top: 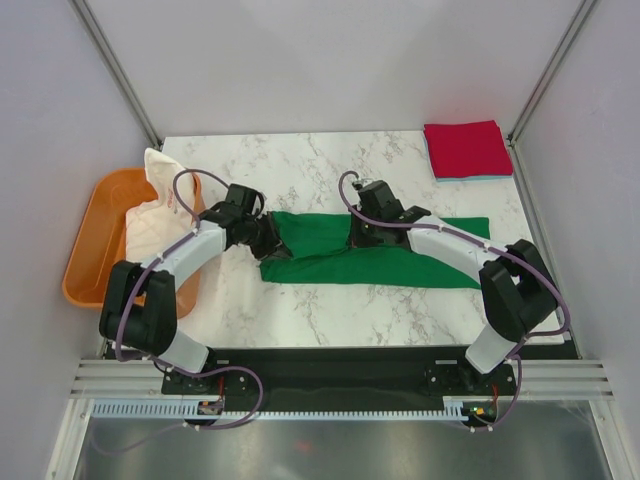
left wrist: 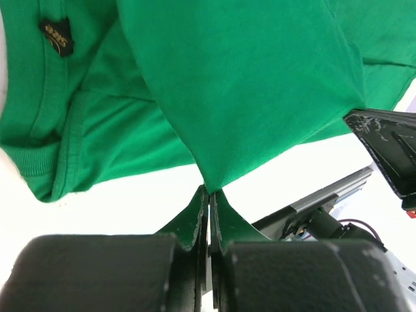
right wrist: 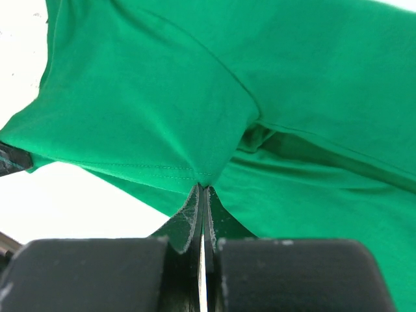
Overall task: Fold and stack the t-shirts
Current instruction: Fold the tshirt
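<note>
Orange tub (top: 95, 235) at left edge, white marble table (top: 300, 310) (grey veins)

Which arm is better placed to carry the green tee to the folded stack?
Probably right: left gripper and right gripper both pinch the green tee, but the folded red tee lies far right, on its side.

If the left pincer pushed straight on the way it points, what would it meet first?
The green t-shirt: the left pincer is shut on a pinch of it, and more green cloth seemingly lies straight ahead.
</note>
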You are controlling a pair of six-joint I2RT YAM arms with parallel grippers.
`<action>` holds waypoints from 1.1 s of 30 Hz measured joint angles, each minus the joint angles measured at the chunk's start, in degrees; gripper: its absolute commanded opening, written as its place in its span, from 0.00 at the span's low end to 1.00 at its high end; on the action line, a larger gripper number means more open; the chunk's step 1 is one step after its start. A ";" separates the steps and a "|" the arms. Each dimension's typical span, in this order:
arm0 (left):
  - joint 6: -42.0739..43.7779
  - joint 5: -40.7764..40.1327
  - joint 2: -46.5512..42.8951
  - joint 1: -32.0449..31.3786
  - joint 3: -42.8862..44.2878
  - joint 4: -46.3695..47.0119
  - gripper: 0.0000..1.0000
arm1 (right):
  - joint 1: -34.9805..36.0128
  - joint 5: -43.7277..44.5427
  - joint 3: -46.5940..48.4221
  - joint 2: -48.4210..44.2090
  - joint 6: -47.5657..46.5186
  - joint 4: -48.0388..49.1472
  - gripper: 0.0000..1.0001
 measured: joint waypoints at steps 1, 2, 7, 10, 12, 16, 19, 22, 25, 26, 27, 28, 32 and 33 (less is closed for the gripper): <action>-0.02 0.20 -0.31 0.00 -0.07 -0.31 0.02 | 0.00 -0.50 0.00 0.00 0.00 -0.24 0.00; -0.09 0.35 -0.59 0.00 -0.24 -0.55 0.02 | 0.00 -0.87 0.00 0.00 -0.02 -0.33 0.00; -0.17 0.61 -2.27 -0.31 -3.65 -0.68 0.02 | 0.11 -2.16 -0.59 0.00 -0.09 -0.31 0.00; -0.26 0.59 -2.40 -1.46 -5.81 -1.07 0.02 | 0.15 -2.86 -1.49 0.13 -0.26 -0.39 0.00; -0.48 0.59 -2.40 -2.51 -6.73 -1.36 0.02 | 0.15 -3.26 -1.73 0.33 -0.39 -0.61 0.00; -0.66 -0.02 -2.40 -3.87 -7.67 -1.62 0.02 | 0.15 -3.76 -1.81 0.50 -0.48 -0.92 0.00; -0.68 -0.66 -2.38 -4.02 -7.76 -1.64 0.02 | 0.11 -4.02 -1.90 0.52 -0.72 -0.96 0.00; -0.68 -0.74 -2.03 -4.13 -7.76 -1.62 0.02 | 0.07 -4.31 -2.12 1.29 -1.14 -0.98 0.00; -0.68 -0.76 -1.05 -4.44 -7.85 -1.62 0.16 | 0.07 -4.57 -2.73 2.69 -1.53 -1.18 0.04; -0.66 -0.79 -0.83 -4.52 -7.89 -1.66 0.20 | 0.04 -4.63 -2.93 2.97 -1.57 -1.33 0.13; -0.76 -0.85 -0.76 -4.59 -7.91 -1.81 0.24 | 0.00 -4.63 -3.04 3.10 -1.64 -1.62 0.19; -0.79 -0.92 -0.74 -4.61 -7.91 -2.10 0.32 | -0.13 -4.55 -3.13 3.13 -1.70 -2.01 0.25; -0.44 -2.49 -0.74 -4.57 -6.34 -4.42 0.37 | -1.07 -4.17 -3.13 3.06 -1.75 -3.26 0.34; -0.15 -3.02 -0.50 -4.39 -4.98 -5.57 0.37 | -1.18 -4.13 -3.13 2.97 -1.66 -3.52 0.34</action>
